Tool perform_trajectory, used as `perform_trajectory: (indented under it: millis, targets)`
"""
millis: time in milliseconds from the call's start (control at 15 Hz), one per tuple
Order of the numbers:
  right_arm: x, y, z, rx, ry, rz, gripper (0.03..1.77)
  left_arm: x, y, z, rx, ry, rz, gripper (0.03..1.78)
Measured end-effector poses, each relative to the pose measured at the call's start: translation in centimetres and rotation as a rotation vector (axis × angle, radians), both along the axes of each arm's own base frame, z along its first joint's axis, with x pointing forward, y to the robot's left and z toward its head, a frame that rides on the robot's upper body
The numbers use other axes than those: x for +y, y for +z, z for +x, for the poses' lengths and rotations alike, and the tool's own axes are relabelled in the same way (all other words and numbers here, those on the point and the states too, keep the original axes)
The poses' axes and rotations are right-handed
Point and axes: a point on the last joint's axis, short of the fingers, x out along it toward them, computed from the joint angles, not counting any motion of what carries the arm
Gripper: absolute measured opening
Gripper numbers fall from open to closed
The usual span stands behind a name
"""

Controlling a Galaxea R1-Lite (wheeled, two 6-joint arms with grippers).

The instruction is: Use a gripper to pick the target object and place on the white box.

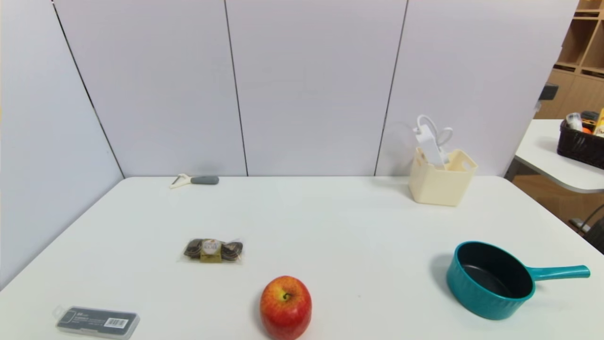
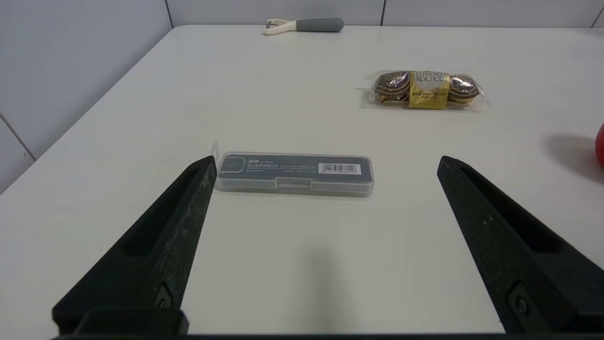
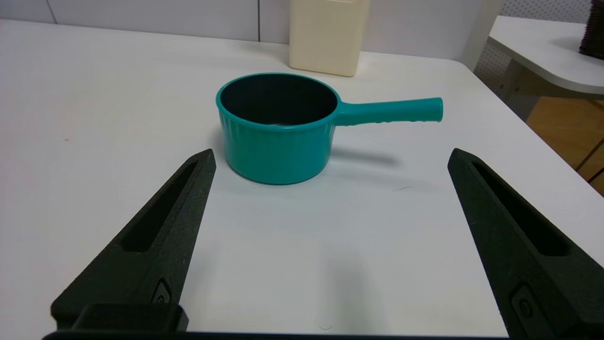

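Observation:
The target object, a white power strip point(image 1: 430, 144) with its looped cord, stands on end inside the white box point(image 1: 441, 184) at the table's far right, leaning against the box's rim. In the right wrist view only the box's lower wall point(image 3: 325, 38) shows, beyond the saucepan. My right gripper point(image 3: 330, 156) is open and empty, low over the table's near right, well short of the box. Over the near left of the table my left gripper point(image 2: 325, 163) is open with nothing in it. Neither arm shows in the head view.
A teal saucepan point(image 1: 490, 281) sits at the near right, handle pointing right. An apple point(image 1: 285, 307), a chocolate pack point(image 1: 213, 250), a grey barcoded case point(image 1: 97, 322) and a peeler point(image 1: 196, 180) lie across the table. A side table with a dark basket point(image 1: 580, 141) stands to the right.

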Motion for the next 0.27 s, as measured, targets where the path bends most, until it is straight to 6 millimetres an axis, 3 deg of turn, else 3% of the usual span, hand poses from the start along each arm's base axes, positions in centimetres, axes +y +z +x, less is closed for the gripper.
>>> perform_trajectory:
  millis: [267]
  targets:
    - [-0.01,-0.01,0.00,0.002,-0.006,0.027,1.70,0.00,0.00,0.00,0.000,0.001,0.000,1.69]
